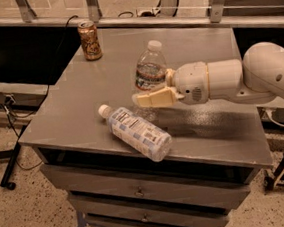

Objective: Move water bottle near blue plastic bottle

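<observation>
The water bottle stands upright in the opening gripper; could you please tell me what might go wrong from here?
The blue plastic bottle lies on its side, its base at the front edge of the table; a nudge from the gripper could roll it off. The water bottle is being released, so it might tip.

Warm, dim light; end effector (144, 97) above the table (81, 109) casts soft shadow.

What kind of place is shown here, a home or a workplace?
Probably a lab or workshop: a gray drawer cabinet serves as table, the floor is speckled hard flooring, and a robot's gripper is releasing the water bottle on the cabinet top.
</observation>
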Controlling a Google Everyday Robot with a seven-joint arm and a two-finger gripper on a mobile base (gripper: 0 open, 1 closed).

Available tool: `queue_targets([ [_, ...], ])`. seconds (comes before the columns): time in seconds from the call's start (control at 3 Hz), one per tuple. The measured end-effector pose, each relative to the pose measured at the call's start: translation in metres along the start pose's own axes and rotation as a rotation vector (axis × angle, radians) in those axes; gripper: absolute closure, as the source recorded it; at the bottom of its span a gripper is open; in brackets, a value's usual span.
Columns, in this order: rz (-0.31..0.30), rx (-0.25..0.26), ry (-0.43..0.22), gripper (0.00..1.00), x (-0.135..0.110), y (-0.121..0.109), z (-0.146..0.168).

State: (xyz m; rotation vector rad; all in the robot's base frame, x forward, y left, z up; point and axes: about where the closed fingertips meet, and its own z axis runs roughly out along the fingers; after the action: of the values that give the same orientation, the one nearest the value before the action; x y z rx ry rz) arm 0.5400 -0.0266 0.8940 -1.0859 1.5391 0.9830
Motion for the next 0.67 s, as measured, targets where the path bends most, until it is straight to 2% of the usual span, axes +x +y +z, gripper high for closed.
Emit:
queue_targets([
  [0.33, -0.012, -0.011, 0.003, 0.12, 0.0042, 0.0016, 0.0014],
  [0.67, -0.020, -0.019, 0.003, 0.00, 0.0066, 0.0026, 0.0015],
])
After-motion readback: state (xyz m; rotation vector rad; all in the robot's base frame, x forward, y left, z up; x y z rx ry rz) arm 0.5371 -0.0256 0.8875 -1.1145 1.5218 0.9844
